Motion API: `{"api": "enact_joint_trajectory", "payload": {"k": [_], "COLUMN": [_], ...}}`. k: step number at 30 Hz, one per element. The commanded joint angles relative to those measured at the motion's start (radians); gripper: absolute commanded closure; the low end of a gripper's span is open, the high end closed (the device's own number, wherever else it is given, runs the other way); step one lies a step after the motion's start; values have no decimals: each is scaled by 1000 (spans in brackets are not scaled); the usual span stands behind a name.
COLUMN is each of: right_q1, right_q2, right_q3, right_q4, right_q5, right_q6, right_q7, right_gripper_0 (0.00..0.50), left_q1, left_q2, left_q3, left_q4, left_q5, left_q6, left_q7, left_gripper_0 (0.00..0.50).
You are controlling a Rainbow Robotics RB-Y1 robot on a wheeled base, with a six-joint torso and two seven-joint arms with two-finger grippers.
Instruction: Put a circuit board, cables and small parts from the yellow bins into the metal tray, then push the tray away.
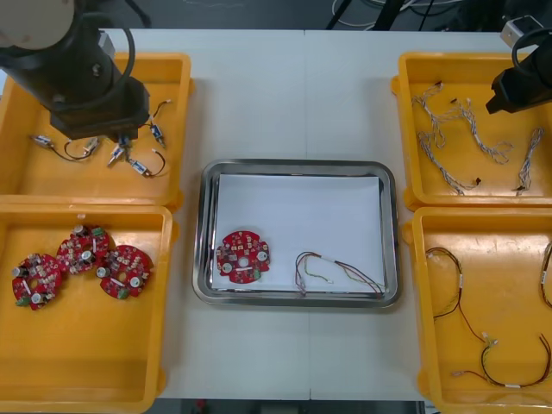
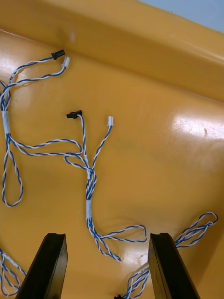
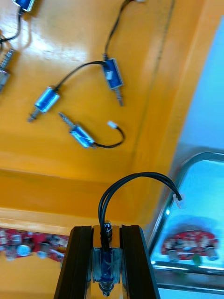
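Note:
My left gripper [image 1: 118, 142] hangs over the far left yellow bin [image 1: 34, 172]. In the left wrist view the left gripper [image 3: 106, 233] is shut on a small metal part [image 3: 106, 268], blue, with a black wire looping up from it. More small metal parts [image 3: 46, 99] lie in the bin below. The metal tray [image 1: 293, 166], white inside, holds a red circuit board [image 1: 242, 256] and a red and yellow cable [image 1: 332, 269]. My right gripper [image 1: 509, 90] is over the far right bin, and the right gripper [image 2: 105, 238] stands open above a twisted blue and white cable [image 2: 88, 187].
The near left bin [image 1: 86, 362] holds three red circuit boards [image 1: 82, 263]. Black and red and yellow cables [image 1: 483, 345] lie in the near right bin. Several blue and white cables [image 1: 448, 138] fill the far right bin. Bare table lies beyond the tray.

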Motion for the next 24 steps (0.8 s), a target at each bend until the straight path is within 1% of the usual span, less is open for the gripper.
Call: {"api": "enact_joint_trajectory", "payload": {"k": [1,7,11,14,21,24], "right_q1": [-59,-67,-84,-91,-90,-90], "right_q2": [19,36,52,61,76,76], "right_q3": [1,2,1,1,9,39], "right_q4": [27,105,162,196,237,246], "right_q5": [18,22,22,24,24,24], "right_q6": [-41,-106,-141,-167,-199,-204], "right_q7": [51,64,67,65,67,64], "right_gripper_0": [0,0,0,0,0,0], "left_q1": [-29,-30,-30,-30,-30,-29], "left_q2": [-64,-123,-156,-177,-206,-208], "left_q3": [-46,-118,-183,-247,-358,-414], "left_q4": [-78,-116,-121,-119,-110,-104], "left_q5": [-40,-75,-114,-152,-190,-207], "left_q6": [9,9,-3,-52,-145,-179], "left_q7": [56,148,221,284,392,412], "left_gripper_0": [500,500,500,500,500,500]}}
